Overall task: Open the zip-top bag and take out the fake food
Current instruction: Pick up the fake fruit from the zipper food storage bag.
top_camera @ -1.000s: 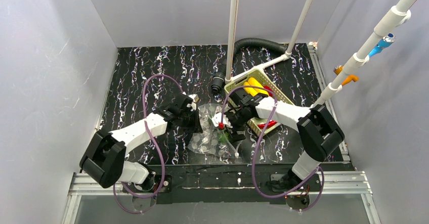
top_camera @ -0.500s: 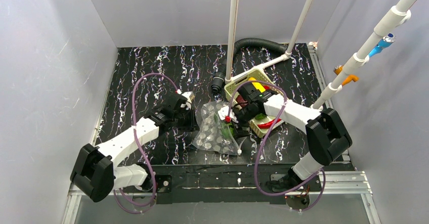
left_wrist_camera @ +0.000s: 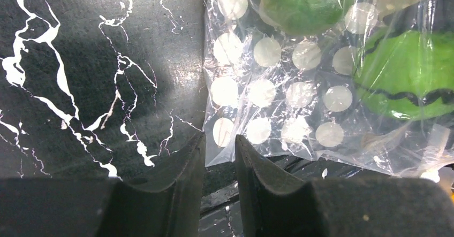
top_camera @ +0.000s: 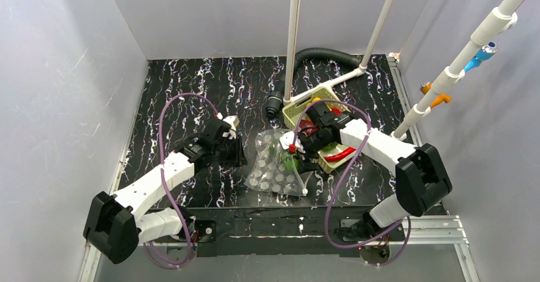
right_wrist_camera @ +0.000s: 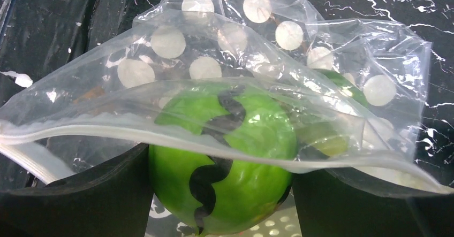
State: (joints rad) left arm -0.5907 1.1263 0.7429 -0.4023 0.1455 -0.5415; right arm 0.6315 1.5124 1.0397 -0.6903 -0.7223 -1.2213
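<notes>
R gripper (right_wrist_camera: 219, 165): clenched wide on green striped fruit (right_wrist_camera: 241, 199), w/ fingers (right_wrist_camera: 96, 194) at 9 and 3 o'clock of it. Draped over upper half of fruit: open zip rim of zip-top bag (right_wrist_camera: 214, 50), clear plastic w/ white dots. Behind fruit, inside bag, toward 2 o'clock: second green piece (right_wrist_camera: 321, 138), blurred by plastic.

L gripper (left_wrist_camera: 218, 139): released, narrow gap only. At mouth of gap, toward 12 o'clock: corner of bag, flat on black marbled table (left_wrist_camera: 80, 87); not pinched as far as visible.

Top view: bag at centre-front of table, approx. 3 o'clock from L gripper, met by R gripper at bag's 1 o'clock edge. Further out, at 1 o'clock of bag: pale green basket (top_camera: 299, 105), holding red chili (top_camera: 344, 153) and dark red fruit (top_camera: 307, 129).
</notes>
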